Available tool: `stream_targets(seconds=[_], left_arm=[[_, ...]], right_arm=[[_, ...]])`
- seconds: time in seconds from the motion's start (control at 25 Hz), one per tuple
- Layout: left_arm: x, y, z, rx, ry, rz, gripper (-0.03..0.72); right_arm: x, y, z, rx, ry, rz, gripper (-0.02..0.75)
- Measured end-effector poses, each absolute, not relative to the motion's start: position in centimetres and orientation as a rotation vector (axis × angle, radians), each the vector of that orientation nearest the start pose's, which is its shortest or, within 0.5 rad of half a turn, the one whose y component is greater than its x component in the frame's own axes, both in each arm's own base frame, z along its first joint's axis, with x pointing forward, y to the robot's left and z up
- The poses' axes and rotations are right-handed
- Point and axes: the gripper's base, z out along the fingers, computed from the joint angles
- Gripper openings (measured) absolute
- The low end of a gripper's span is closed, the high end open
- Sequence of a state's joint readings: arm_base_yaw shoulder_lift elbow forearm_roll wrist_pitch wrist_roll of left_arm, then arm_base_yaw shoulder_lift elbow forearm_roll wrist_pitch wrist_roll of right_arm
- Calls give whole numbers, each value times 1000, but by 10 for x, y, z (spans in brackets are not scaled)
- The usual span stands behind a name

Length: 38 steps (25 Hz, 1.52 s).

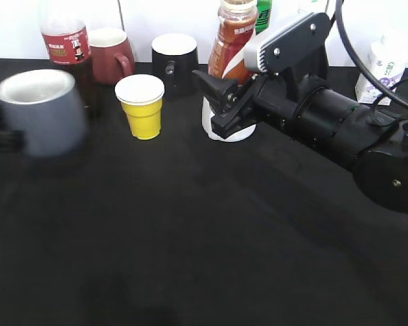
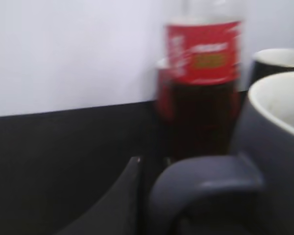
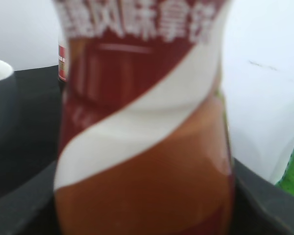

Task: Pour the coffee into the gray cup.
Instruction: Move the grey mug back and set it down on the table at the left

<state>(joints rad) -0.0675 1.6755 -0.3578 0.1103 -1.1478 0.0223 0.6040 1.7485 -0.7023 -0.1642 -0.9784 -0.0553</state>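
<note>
A: Status of the cup?

B: The gray cup (image 1: 41, 112) is at the far left, blurred, and appears raised off the black table (image 1: 190, 258). The left gripper (image 2: 152, 205) is narrowed on the cup handle (image 2: 206, 181); one dark finger (image 2: 120, 196) shows beside the loop in the left wrist view. The cup is upright, its cream inside showing, with no liquid visible in it.

A: Status of the coffee?

B: The coffee (image 1: 232, 41) is held up off the table by the right gripper, toward the back, right of centre, just behind a white mug (image 1: 228, 129). Its cap looks to be still on, though the top is cut off in the exterior view. The right gripper (image 1: 221, 102) is spread wide and grips the lower body of the bottle. In the right wrist view the label fills the frame, with the jaws showing on either side of it.

A: Nearby items?

B: A cola bottle (image 1: 64, 41), red mug (image 1: 112, 54), black mug (image 1: 173, 58) and yellow cup (image 1: 141, 105) line the back, between cup and coffee.

A: Progress?

B: Late stage. Done: cup secured by the left arm, bottle by the right. Remaining, by my estimate: set the cup and the bottle down and let go. Cup and bottle are well apart.
</note>
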Motion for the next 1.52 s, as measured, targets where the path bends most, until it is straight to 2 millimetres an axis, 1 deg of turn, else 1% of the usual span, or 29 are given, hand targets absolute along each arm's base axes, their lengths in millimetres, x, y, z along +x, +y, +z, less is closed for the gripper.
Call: stream_targets(seconds=[0.12, 0.2, 0.28, 0.36, 0.44, 0.6, 0.68, 0.88, 0.96, 1.04, 1.2, 1.32, 1.36, 1.44, 1.48, 1.52], left_arm=[[263, 0, 163, 111, 1651, -7, 84], [263, 15, 164, 68, 1650, 35, 84], [275, 26, 169, 63, 1618, 62, 84], [295, 37, 172, 66, 1598, 82, 84], [318, 43, 168, 92, 1588, 84, 84], [364, 51, 148, 76, 1604, 49, 84], [384, 52, 137, 104, 1610, 38, 84], [430, 55, 132, 140, 1624, 16, 87], [441, 47, 128, 154, 1635, 0, 90], [449, 38, 119, 185, 1663, -18, 90], [457, 38, 119, 191, 1662, -35, 92], [457, 37, 116, 203, 1691, -50, 110], [457, 37, 115, 207, 1698, -50, 138], [455, 36, 114, 200, 1706, -56, 262], [452, 36, 111, 191, 1715, -59, 298], [448, 36, 111, 188, 1719, -62, 313]], right_arm=[[273, 203, 203, -678, 1423, 465, 528], [273, 203, 203, -678, 1423, 465, 528], [273, 203, 203, -678, 1423, 465, 528], [273, 203, 203, -678, 1423, 465, 528], [273, 203, 203, -679, 1424, 465, 528], [273, 203, 203, -678, 1424, 465, 528], [273, 203, 203, -678, 1424, 465, 528], [273, 203, 202, -679, 1431, 464, 528], [273, 203, 201, -683, 1442, 461, 528], [273, 203, 200, -685, 1446, 460, 528], [273, 203, 200, -685, 1448, 460, 528], [273, 203, 200, -684, 1448, 460, 528], [273, 203, 200, -684, 1448, 460, 528], [273, 203, 200, -684, 1448, 460, 528], [273, 203, 200, -684, 1448, 460, 528], [273, 203, 200, -684, 1449, 460, 528]])
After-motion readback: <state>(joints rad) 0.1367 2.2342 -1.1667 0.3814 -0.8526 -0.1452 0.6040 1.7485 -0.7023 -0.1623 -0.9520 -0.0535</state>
